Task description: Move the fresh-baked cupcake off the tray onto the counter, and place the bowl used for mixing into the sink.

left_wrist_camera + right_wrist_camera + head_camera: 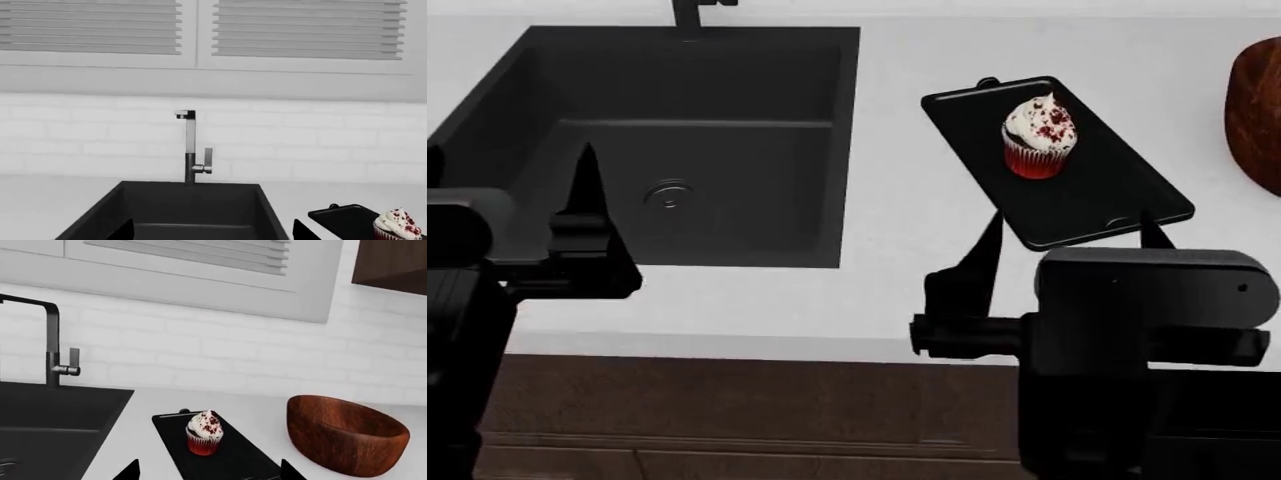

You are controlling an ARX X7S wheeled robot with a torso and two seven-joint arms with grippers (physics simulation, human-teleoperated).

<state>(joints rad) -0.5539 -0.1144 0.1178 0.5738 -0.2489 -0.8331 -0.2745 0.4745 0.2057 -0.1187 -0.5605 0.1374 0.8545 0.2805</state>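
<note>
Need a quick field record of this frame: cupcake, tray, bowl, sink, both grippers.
cupcake: upright on the tray, toward its far end
tray: on the counter, right of the sink, lying at an angle
bowl: on the counter right of the tray, tilted, untouched
sink: nothing seen inside but the drain
left gripper: open, holding nothing, over the sink's near side
right gripper: open, holding nothing, at the tray's near end
</note>
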